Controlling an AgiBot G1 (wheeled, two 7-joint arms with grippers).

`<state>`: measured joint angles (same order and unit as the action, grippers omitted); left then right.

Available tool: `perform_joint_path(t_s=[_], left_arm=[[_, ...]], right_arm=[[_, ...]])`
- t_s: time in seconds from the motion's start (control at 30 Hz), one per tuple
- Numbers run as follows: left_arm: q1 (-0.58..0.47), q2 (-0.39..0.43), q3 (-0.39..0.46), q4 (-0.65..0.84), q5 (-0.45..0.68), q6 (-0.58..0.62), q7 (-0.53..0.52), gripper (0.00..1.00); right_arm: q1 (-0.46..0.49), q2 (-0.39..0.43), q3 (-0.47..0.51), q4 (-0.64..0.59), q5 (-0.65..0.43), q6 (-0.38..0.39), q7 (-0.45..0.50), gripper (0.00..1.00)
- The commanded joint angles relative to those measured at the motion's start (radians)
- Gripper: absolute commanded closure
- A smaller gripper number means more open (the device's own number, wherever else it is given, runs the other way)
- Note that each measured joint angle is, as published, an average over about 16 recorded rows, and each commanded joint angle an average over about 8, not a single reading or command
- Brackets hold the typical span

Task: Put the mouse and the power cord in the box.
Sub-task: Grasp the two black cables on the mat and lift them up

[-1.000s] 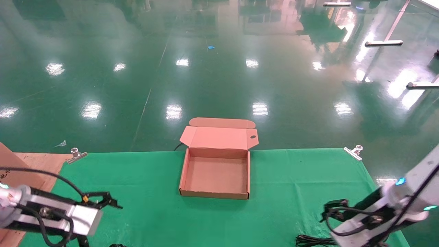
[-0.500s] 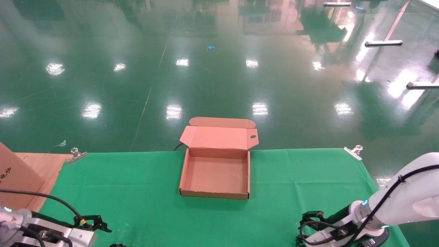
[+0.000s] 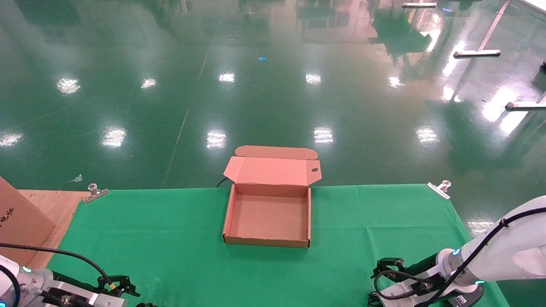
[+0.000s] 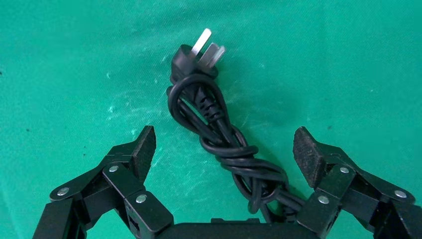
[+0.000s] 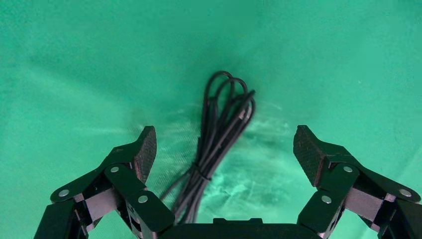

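The box [image 3: 266, 242] sits open in the middle of the green cloth, its lid folded back and its inside bare. The power cord [image 4: 219, 134] lies on the cloth as a twisted black bundle, its plug pointing away from my left gripper [image 4: 224, 142]. That gripper hangs open just above the cord, a finger on each side. My right gripper [image 5: 224, 142] is open above a thin tied black cable bundle [image 5: 219, 129]. The mouse itself is out of view. In the head view, both grippers are low at the table's near edge, left [image 3: 121, 285] and right [image 3: 386, 266].
A larger brown carton [image 3: 17, 226] stands on a wooden board [image 3: 47, 200] at the far left. Metal clips [image 3: 94, 192] [image 3: 441, 188] pin the green cloth [image 3: 170, 238] at the table's far corners. Glossy green floor lies beyond.
Both arms have dropped and drawn back toward the table's near edge. The right gripper moved left and down over the thin cable. The box has not moved.
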<state>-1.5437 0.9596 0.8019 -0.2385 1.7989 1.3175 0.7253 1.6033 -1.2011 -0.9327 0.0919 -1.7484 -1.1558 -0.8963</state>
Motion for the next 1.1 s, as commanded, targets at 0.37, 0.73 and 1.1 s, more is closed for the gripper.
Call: perform_joint_path(t_s=[0.37,0.73,1.1], left_arm=[[-0.015,0.015,0.002,0.073,0.007,-0.032,0.034,0.88],[-0.024,0.019,0.005,0.105,0.012,-0.031,0.035,1.0],[-0.03,0.017,0.014,0.133,0.027,-0.05,0.033,1.0]], right_arm=[[0.017,0.0,0.007,-0.054,0.009,0.011,-0.052,0.93],[0.013,0.003,0.001,-0.075,0.001,0.036,-0.073,1.0],[0.002,-0.004,0.003,-0.082,0.002,0.107,-0.074,1.0]])
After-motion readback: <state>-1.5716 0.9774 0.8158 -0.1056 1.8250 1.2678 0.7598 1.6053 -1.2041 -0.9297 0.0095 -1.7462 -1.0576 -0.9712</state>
